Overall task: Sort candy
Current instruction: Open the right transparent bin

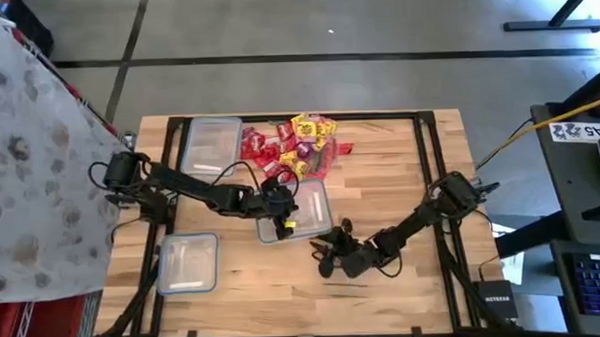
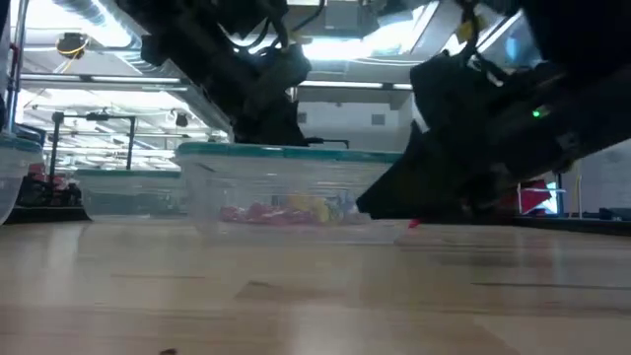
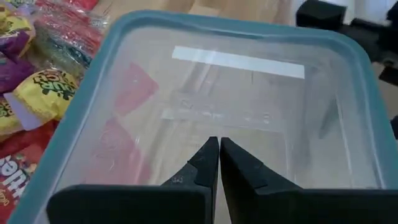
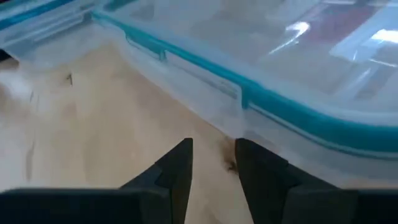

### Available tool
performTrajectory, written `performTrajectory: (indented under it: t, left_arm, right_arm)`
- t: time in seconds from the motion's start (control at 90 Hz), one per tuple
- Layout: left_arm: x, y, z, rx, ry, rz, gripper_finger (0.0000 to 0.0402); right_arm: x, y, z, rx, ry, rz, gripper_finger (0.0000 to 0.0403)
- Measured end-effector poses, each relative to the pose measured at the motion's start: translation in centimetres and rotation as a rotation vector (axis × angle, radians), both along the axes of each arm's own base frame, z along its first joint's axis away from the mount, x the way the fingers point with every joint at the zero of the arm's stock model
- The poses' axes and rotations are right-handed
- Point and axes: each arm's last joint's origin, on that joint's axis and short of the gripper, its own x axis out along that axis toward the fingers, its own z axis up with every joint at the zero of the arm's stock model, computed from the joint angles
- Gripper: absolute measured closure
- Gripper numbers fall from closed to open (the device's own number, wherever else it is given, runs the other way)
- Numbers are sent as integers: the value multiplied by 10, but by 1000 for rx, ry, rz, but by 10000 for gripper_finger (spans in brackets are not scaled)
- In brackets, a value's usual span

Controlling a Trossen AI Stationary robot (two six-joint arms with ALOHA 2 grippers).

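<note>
Crinkly foil-and-plastic wrappers made up the candy (image 1: 297, 147), heaped at the far-middle of the wooden table (image 1: 401, 200), mostly red w/ a yellow cluster; the heap's near edge lay just beside the middle clear tub (image 1: 311, 208). Left gripper (image 1: 281, 221) hovered over that tub, fingers (image 3: 208, 163) pressed together w/ nothing between them, per the left wrist view. Right gripper (image 1: 335, 249) sat low at the tub's near corner, jaws a little apart, gap empty; right wrist view showed the teal-rimmed lid (image 4: 261, 99) just ahead.

Two more clear tubs: one far-left beside the heap (image 1: 211, 144), one near-left (image 1: 187, 262), well apart from the candy.

Handling, as a judgement: pieces prob. v. light, soft, slippery at the wrapper, and apt to slide or drag neighbours along. Best hold likely across a piece's flat body or a crimped wrapper end, taking one from the heap's loose edge rather than its packed middle.
</note>
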Motion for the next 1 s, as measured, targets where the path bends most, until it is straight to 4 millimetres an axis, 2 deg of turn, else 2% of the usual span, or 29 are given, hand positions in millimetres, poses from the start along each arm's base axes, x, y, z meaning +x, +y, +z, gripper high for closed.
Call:
performTrajectory:
  t: [0.3,0.456,0.578,0.633,0.733,0.878,1.0]
  left_arm:
    - [-2,-15,-6,33,6,21,402]
    - [-1,-20,-18,90,11,87,402]
    - [3,-23,-31,130,-4,154,402]
    - [5,-24,-34,121,-24,171,402]
    - [7,-25,-34,111,-45,179,402]
    - [9,-25,-35,126,-62,185,402]
    - [8,-31,-31,159,-70,131,402]
  right_arm:
    - [-1,3,3,-79,-15,-4,292]
    - [0,4,5,-165,-5,31,292]
    - [3,6,9,-165,-25,102,292]
    - [5,11,17,-138,-75,139,292]
    - [3,22,18,-150,-79,258,292]
    - [-10,46,41,-122,-110,400,292]
    - [-28,50,65,-197,-70,315,292]
